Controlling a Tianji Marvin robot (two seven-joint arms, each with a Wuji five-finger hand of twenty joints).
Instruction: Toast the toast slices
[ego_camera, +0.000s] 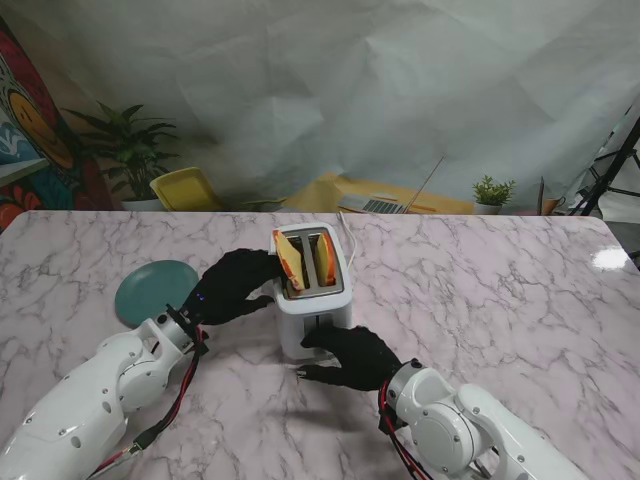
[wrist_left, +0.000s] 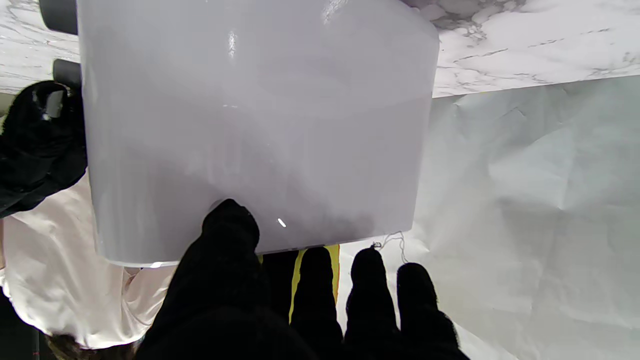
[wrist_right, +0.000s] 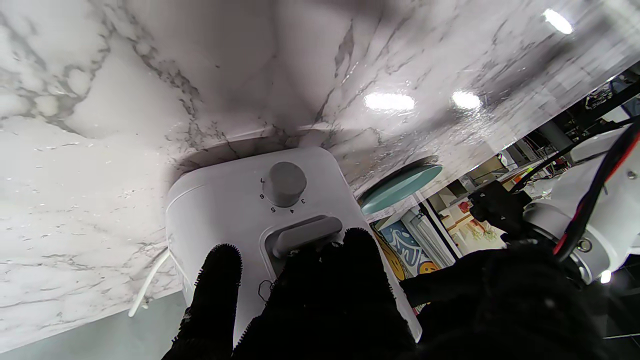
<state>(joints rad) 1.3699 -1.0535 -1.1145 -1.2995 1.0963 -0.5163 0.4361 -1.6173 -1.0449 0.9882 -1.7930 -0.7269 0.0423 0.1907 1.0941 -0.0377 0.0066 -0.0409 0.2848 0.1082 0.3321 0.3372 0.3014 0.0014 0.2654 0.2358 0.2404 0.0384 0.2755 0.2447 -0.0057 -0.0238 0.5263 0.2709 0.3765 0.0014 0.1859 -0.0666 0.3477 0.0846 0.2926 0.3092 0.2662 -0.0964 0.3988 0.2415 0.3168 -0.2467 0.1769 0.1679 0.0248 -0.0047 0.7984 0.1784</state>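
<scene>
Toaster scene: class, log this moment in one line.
toaster: two slices in slots | left robot hand: against toaster side | right robot hand: fingers at lever

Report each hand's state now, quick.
Left hand: holds nothing, fingers spread against the white plastic toaster.
Right hand: fingers on the grey toaster lever; grip cannot be told.

One white two-slot toaster (ego_camera: 313, 290) is holding two yellow-brown toast slices (ego_camera: 289, 260); one round teal plate (ego_camera: 156, 291) is sitting at nine o'clock.

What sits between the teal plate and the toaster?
The left hand, resting against the toaster on its left side; otherwise bare marble table between it and the teal plate. This shows in the stand view.
</scene>
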